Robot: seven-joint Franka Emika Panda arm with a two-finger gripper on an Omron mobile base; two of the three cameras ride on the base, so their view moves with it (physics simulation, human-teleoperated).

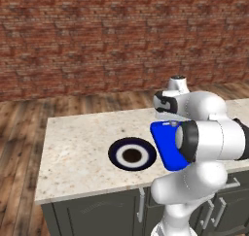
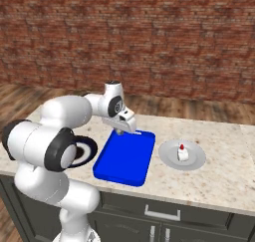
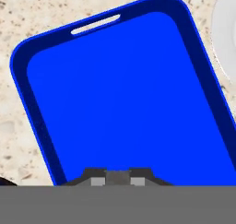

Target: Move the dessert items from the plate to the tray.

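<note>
- We see the claw (image 2: 120, 132) hanging above the far end of the tray, its jaws closed together with nothing visible between them; in the hand view its tips (image 3: 117, 178) sit at the bottom edge over the tray's blue floor.
- We find the plate (image 1: 132, 154) at the left on the worktop (image 1: 78, 143), just beside the tray; its brown centre looks bare, and we cannot make out a dessert item on it.
- We find the tray (image 2: 124, 157) in the middle, lying flat, with its slot (image 3: 95, 25) at the far end.
- We note a pale grey dish (image 2: 182, 154) at the right, close to the tray, carrying a small white piece with a red top (image 2: 182, 151).
</note>
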